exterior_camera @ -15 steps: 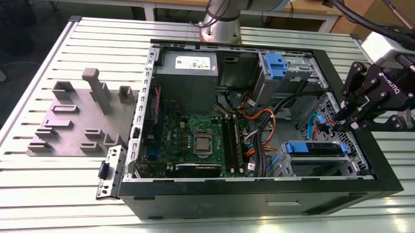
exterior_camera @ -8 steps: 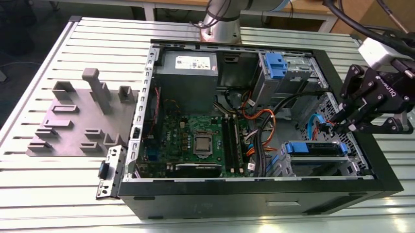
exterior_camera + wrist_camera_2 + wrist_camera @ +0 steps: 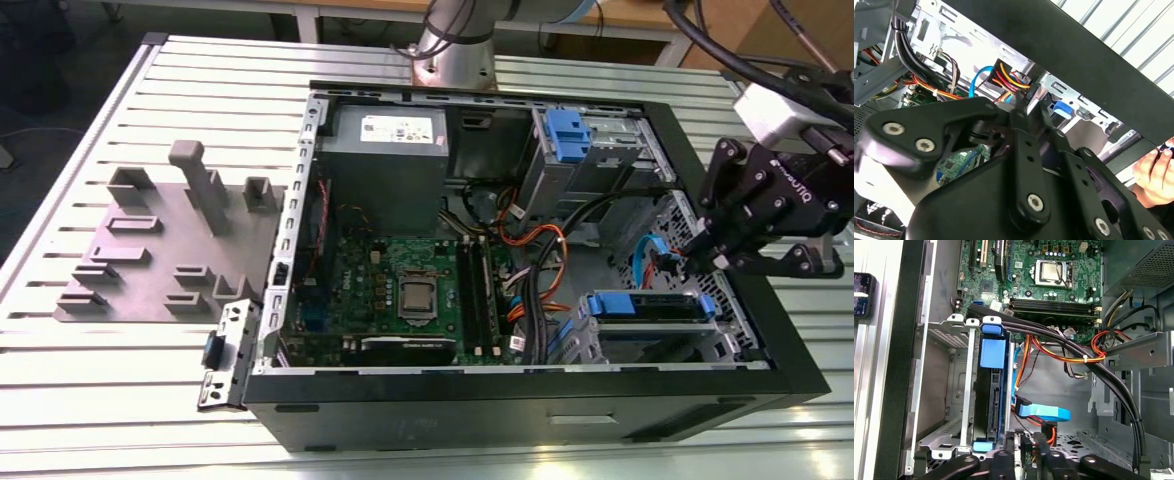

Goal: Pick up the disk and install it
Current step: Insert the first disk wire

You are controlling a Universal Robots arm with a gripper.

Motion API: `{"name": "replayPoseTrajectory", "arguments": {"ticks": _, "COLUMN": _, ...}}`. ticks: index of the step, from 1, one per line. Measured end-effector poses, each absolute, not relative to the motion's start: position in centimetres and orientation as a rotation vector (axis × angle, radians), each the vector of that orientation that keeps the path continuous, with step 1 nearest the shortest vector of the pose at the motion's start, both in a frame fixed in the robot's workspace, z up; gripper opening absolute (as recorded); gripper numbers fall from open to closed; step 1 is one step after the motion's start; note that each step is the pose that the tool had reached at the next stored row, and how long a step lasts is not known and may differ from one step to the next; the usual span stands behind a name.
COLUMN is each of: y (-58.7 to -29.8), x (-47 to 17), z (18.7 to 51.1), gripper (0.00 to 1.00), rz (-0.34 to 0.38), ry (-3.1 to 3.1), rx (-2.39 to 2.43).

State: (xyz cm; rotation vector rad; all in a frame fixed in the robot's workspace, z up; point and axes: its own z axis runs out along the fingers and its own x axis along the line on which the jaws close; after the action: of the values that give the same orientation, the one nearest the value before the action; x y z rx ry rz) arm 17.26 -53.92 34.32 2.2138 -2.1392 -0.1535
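The disk (image 3: pixel 647 305) sits in the drive cage at the near corner of the open computer case (image 3: pixel 534 410), on the exterior view's right. Its blue bracket shows on top. In the first wrist view the disk (image 3: pixel 994 390) stands on edge between the cage's metal rails, with blue tabs at both ends. My gripper (image 3: pixel 703 258) hangs just above the case's side wall, beside the cage and apart from the disk. Its fingers (image 3: pixel 1006 460) lie close together with nothing between them. The dark gripper (image 3: pixel 1019 112) also shows in the second wrist view, in front of the cables.
A blue data cable (image 3: pixel 1046 414) and orange-red wire bundles (image 3: pixel 1064 355) run beside the cage. The motherboard (image 3: pixel 400 280) and grey power-supply box (image 3: pixel 387 150) fill the case. A grey fixture plate (image 3: pixel 147 250) lies on the slatted table. A person's hand (image 3: pixel 1154 172) rests outside the case wall.
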Motion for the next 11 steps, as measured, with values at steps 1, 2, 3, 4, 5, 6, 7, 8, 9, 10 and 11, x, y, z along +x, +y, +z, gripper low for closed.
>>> {"name": "replayPoseTrajectory", "arguments": {"ticks": 1, "y": -53.92, "x": 17.26, "z": 34.32, "gripper": 0.3, "rz": -0.153, "ry": -2.139, "rx": 2.214}}
{"name": "replayPoseTrajectory", "arguments": {"ticks": 2, "y": -53.92, "x": 17.26, "z": 34.31, "gripper": 0.17, "rz": -0.153, "ry": -2.139, "rx": 2.213}}
{"name": "replayPoseTrajectory", "arguments": {"ticks": 3, "y": -53.92, "x": 17.26, "z": 34.29, "gripper": 0.17, "rz": -0.152, "ry": -2.139, "rx": 2.213}}
{"name": "replayPoseTrajectory", "arguments": {"ticks": 4, "y": -53.92, "x": 17.26, "z": 34.29, "gripper": 0.16, "rz": -0.15, "ry": -2.138, "rx": 2.212}}
{"name": "replayPoseTrajectory", "arguments": {"ticks": 5, "y": -53.92, "x": 17.26, "z": 34.3, "gripper": 0.16, "rz": -0.149, "ry": -2.138, "rx": 2.212}}
{"name": "replayPoseTrajectory", "arguments": {"ticks": 6, "y": -53.92, "x": 17.26, "z": 34.33, "gripper": 0.16, "rz": -0.148, "ry": -2.137, "rx": 2.211}}
{"name": "replayPoseTrajectory", "arguments": {"ticks": 7, "y": -53.92, "x": 17.26, "z": 34.35, "gripper": 0.16, "rz": -0.148, "ry": -2.137, "rx": 2.211}}
{"name": "replayPoseTrajectory", "arguments": {"ticks": 8, "y": -53.92, "x": 17.26, "z": 34.41, "gripper": 0.16, "rz": -0.147, "ry": -2.137, "rx": 2.21}}
{"name": "replayPoseTrajectory", "arguments": {"ticks": 9, "y": -53.92, "x": 17.26, "z": 34.49, "gripper": 0.16, "rz": -0.146, "ry": -2.136, "rx": 2.21}}
{"name": "replayPoseTrajectory", "arguments": {"ticks": 10, "y": -53.91, "x": 17.26, "z": 34.61, "gripper": 0.16, "rz": -0.144, "ry": -2.136, "rx": 2.209}}
{"name": "replayPoseTrajectory", "arguments": {"ticks": 11, "y": -53.91, "x": 17.25, "z": 34.72, "gripper": 0.16, "rz": -0.142, "ry": -2.135, "rx": 2.208}}
